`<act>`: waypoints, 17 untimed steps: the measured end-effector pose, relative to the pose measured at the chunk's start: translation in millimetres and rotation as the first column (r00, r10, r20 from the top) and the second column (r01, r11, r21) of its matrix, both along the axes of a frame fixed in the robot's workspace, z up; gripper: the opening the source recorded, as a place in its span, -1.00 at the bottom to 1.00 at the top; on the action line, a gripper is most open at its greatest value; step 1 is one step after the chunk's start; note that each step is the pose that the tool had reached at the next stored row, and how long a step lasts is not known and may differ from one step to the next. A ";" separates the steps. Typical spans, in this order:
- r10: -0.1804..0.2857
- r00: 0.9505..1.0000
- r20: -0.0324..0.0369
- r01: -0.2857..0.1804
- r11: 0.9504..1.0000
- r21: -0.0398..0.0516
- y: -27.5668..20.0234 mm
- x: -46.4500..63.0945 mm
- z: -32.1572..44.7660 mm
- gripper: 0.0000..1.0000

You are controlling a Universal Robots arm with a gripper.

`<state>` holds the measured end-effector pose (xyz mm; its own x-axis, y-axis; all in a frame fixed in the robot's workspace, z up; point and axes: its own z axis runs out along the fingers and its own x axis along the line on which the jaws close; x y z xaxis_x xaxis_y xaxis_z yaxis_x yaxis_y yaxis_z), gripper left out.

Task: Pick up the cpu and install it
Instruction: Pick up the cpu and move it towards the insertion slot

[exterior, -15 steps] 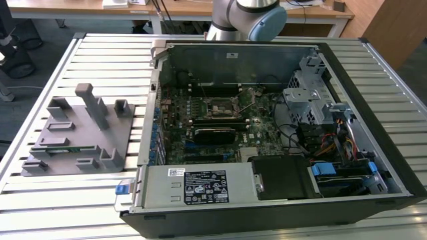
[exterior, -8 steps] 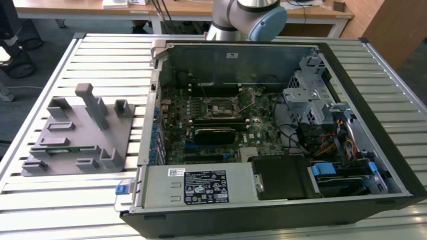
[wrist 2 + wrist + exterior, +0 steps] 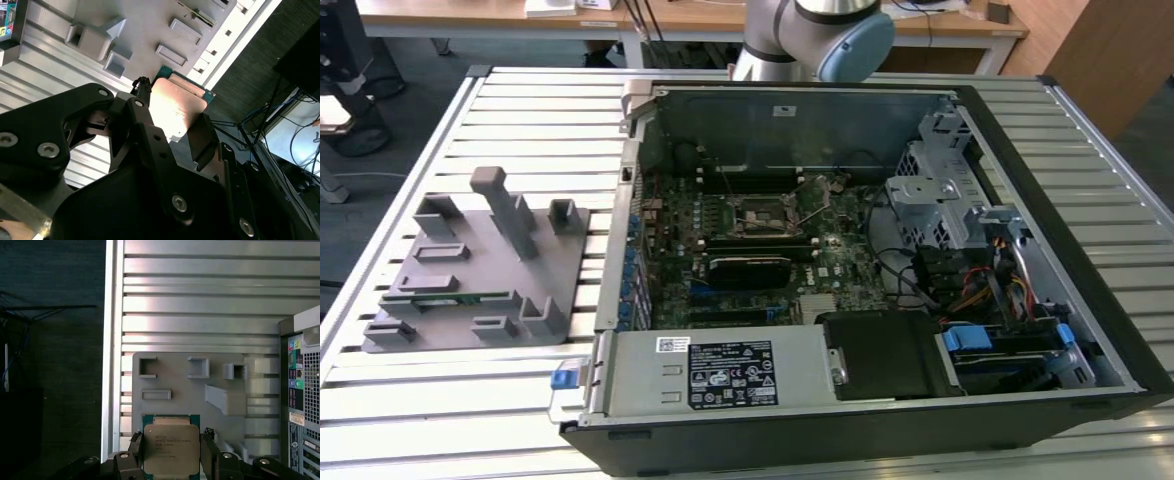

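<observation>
The cpu (image 3: pixel 171 446), a flat square chip with a silver-grey metal top and a green rim, sits between the black fingers (image 3: pixel 135 452) of my gripper (image 3: pixel 171 456), which is shut on its two opposite edges. In the second wrist view the cpu (image 3: pixel 176 102) reflects light, and the fingers (image 3: pixel 202 135) clamp it high above the grey fixture tray (image 3: pixel 145 25). In the exterior view the motherboard's open socket (image 3: pixel 761 214) lies in the middle of the opened computer case (image 3: pixel 1067 180). The arm (image 3: pixel 817 35) rises behind the case.
The grey fixture tray (image 3: pixel 480 270) with raised blocks and pockets rests on the slatted metal table (image 3: pixel 534 110) at the exterior view's left, a green memory stick (image 3: pixel 454 297) lying in it. Inside the case are a black heatsink (image 3: pixel 747 268), drive cages (image 3: pixel 947 190) and cables. Beyond the table edge (image 3: pixel 107 365) is dark floor.
</observation>
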<state>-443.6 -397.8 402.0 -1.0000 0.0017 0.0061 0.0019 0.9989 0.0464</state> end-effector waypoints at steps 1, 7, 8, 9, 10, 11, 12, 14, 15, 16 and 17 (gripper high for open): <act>0.000 1.000 0.000 0.000 1.000 0.000 0.0 0.9 -0.3 0.08; 0.000 1.000 0.000 0.000 1.000 0.000 0.0 5.4 -1.1 0.08; 0.000 1.000 0.000 0.000 1.000 0.000 0.0 6.2 -1.2 0.08; 0.000 1.000 0.000 0.000 1.000 0.000 0.0 7.1 -1.3 0.08; 0.000 1.000 0.000 0.000 1.000 0.000 0.0 8.2 -1.4 0.08; 0.000 1.000 0.000 0.000 1.000 0.000 0.0 9.2 -1.6 0.08; 0.000 1.000 0.000 0.000 1.000 0.000 0.0 10.4 -1.7 0.08; 0.000 1.000 0.000 0.000 1.000 0.000 0.0 13.0 -2.0 0.08; 0.000 1.000 0.000 0.000 1.000 0.000 0.0 14.6 -2.2 0.08; 0.000 1.000 0.000 0.000 1.000 0.000 0.0 16.4 -2.3 0.08; 0.000 1.000 0.000 0.000 1.000 0.000 0.0 18.0 -2.4 0.08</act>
